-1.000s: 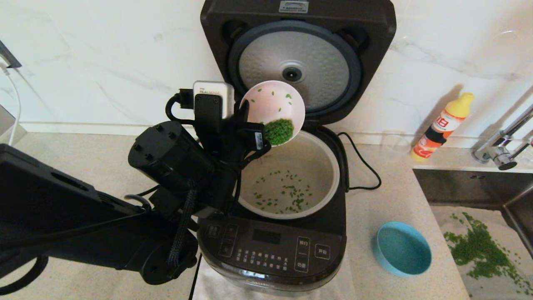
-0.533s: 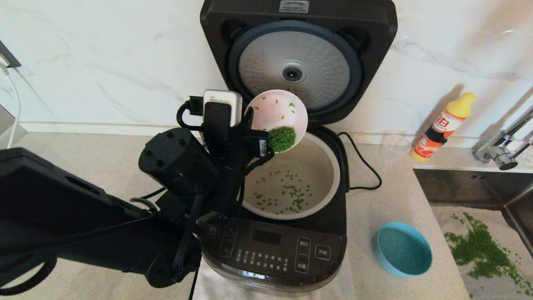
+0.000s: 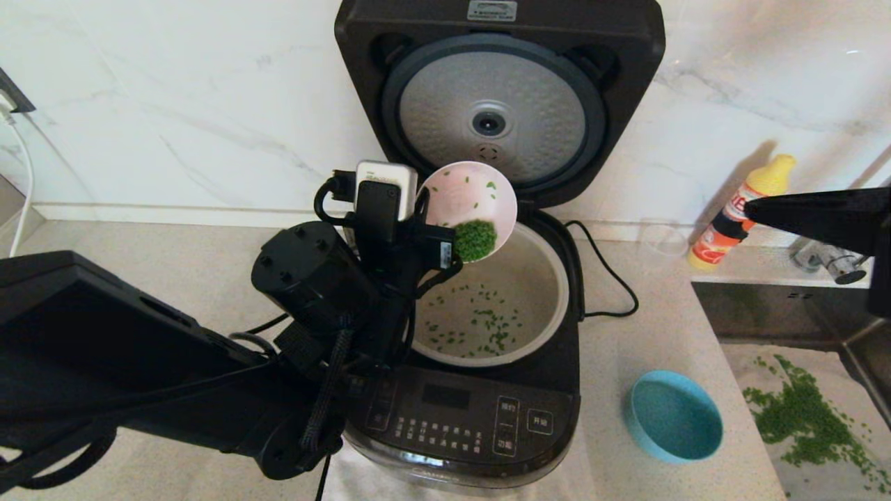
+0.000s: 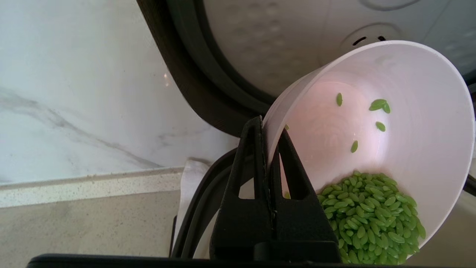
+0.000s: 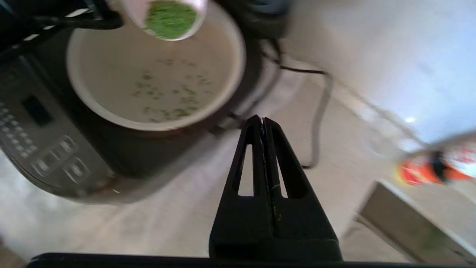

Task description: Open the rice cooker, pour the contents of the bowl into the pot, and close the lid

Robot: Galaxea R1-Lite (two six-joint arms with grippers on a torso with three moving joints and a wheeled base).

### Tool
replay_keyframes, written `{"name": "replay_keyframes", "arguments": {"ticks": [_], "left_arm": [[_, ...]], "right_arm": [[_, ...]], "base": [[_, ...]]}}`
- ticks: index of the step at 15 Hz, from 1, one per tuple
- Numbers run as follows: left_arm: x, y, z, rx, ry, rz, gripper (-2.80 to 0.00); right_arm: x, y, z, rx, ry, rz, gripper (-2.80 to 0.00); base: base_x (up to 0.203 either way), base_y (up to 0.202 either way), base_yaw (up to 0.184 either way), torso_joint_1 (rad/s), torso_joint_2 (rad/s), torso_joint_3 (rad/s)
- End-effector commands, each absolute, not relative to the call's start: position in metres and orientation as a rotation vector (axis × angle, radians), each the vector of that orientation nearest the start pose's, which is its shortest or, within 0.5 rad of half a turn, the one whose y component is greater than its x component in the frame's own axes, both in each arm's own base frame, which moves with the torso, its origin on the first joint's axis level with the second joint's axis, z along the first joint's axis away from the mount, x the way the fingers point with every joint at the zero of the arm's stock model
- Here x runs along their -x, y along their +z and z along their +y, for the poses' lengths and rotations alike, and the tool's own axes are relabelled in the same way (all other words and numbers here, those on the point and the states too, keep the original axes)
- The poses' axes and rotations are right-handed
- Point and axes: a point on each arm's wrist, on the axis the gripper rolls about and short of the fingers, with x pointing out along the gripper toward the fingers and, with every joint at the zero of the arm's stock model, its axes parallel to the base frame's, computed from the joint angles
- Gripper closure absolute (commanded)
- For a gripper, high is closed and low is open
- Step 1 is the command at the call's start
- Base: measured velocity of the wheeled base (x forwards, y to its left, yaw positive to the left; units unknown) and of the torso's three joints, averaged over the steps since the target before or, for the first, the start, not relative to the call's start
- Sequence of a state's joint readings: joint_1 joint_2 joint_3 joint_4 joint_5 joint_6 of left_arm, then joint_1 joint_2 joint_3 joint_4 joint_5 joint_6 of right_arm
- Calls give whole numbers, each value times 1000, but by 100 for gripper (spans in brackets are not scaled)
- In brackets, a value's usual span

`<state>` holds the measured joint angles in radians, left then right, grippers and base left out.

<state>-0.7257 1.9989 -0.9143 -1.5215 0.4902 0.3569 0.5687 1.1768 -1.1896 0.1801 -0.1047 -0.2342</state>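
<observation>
The black rice cooker (image 3: 452, 417) stands open, its lid (image 3: 498, 28) upright at the back with the silver disc facing me. Loose green grains (image 3: 480, 323) lie scattered in the cream pot (image 3: 550, 278). My left gripper (image 4: 267, 126) is shut on the rim of the pale-pink bowl (image 3: 468, 198), which it holds tilted above the pot's back left rim. The contents of the bowl (image 4: 372, 216) sit heaped against its lower wall. My right gripper (image 3: 752, 207) is shut and empty in the air at the right, pointing toward the cooker (image 5: 37, 130).
A blue bowl (image 3: 672, 416) sits on the counter right of the cooker. An orange bottle (image 3: 738, 209) with a yellow cap stands by the wall. The sink (image 3: 807, 410) at the right holds spilled green grains. The power cord (image 3: 609, 278) loops to the right of the cooker.
My left gripper has carried the tilted bowl a little right and lower, toward the pot. My right gripper has come into the head view from the right.
</observation>
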Motion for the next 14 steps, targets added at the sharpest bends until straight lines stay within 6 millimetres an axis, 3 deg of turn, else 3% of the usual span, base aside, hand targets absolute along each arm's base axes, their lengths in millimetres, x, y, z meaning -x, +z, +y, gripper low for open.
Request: {"name": "replay_keyframes", "arguments": {"ticks": [1,7,14], "left_arm": [[-280,200,-235,-90,-157,-413,0],[-275,222,-235,-65,-149,-474,0],[-266,227,-240,-61,-169,-484,0]], "right_arm": [[-156,326,109,293,533,170,0],[-176,329,159,288,593,155,0],[-201,323,204,283,560,137,0]], "base": [[0,0,0,0,0,0],[0,0,0,0,0,0],[0,0,0,0,0,0]]}}
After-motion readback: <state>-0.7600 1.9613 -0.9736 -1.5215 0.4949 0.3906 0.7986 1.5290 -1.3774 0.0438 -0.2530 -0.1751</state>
